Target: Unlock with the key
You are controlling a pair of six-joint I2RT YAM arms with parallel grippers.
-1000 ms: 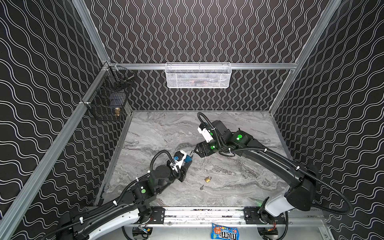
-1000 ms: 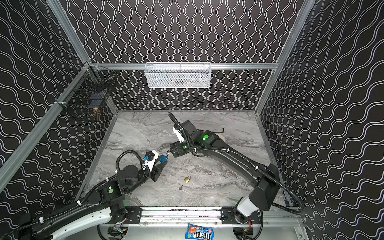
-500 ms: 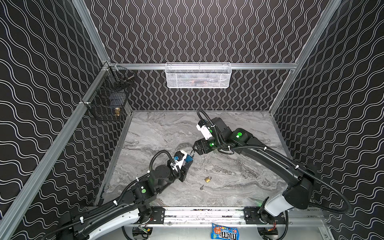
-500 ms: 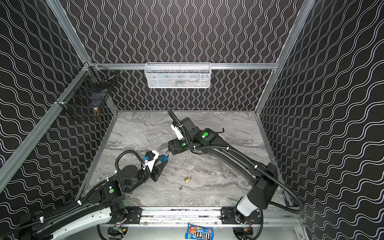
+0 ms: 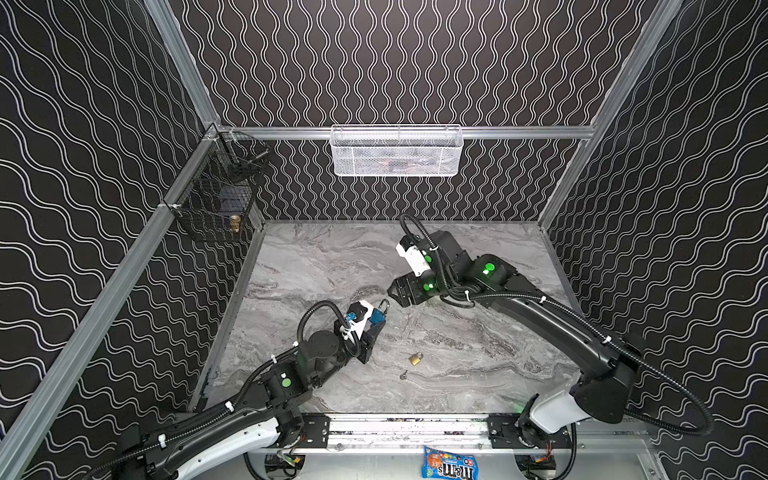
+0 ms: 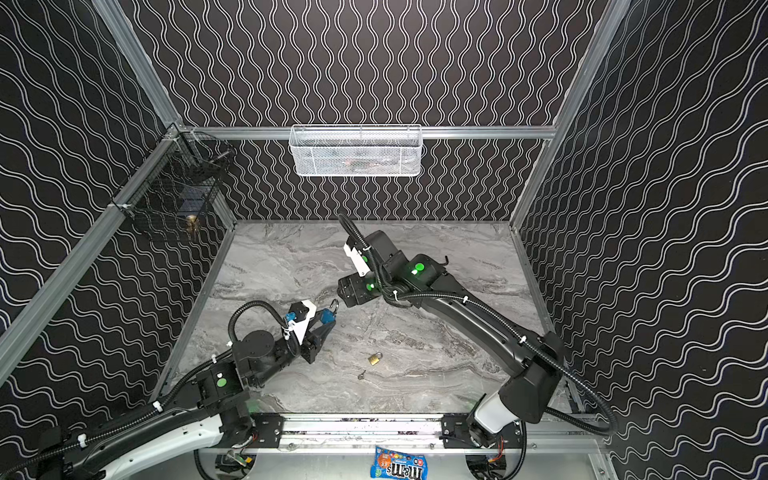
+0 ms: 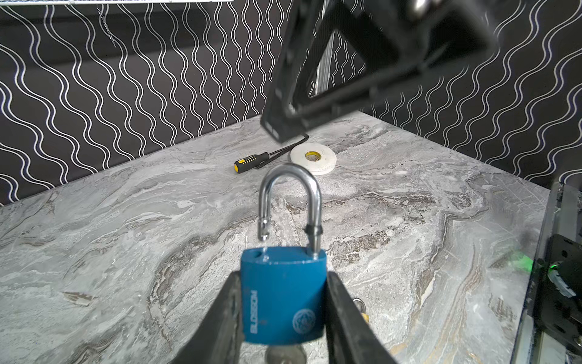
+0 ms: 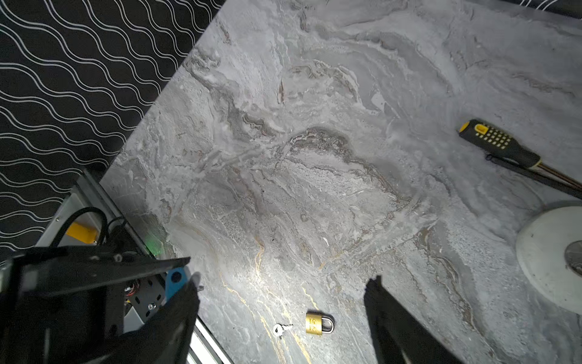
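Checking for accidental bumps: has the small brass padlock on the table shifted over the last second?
No. In both top views the brass padlock lies where it did, same offset from the small key and the front rail.

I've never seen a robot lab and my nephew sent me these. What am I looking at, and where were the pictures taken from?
Two robot arms with pincer grippers work on a marble-look table. Two pictures look down from overhead; two come from a camera on each arm's wrist. The left gripper holds a blue padlock, its shackle popped open. The right gripper hangs open near it, empty. Lying loose: a brass padlock, a small key, a screwdriver and a tape roll.
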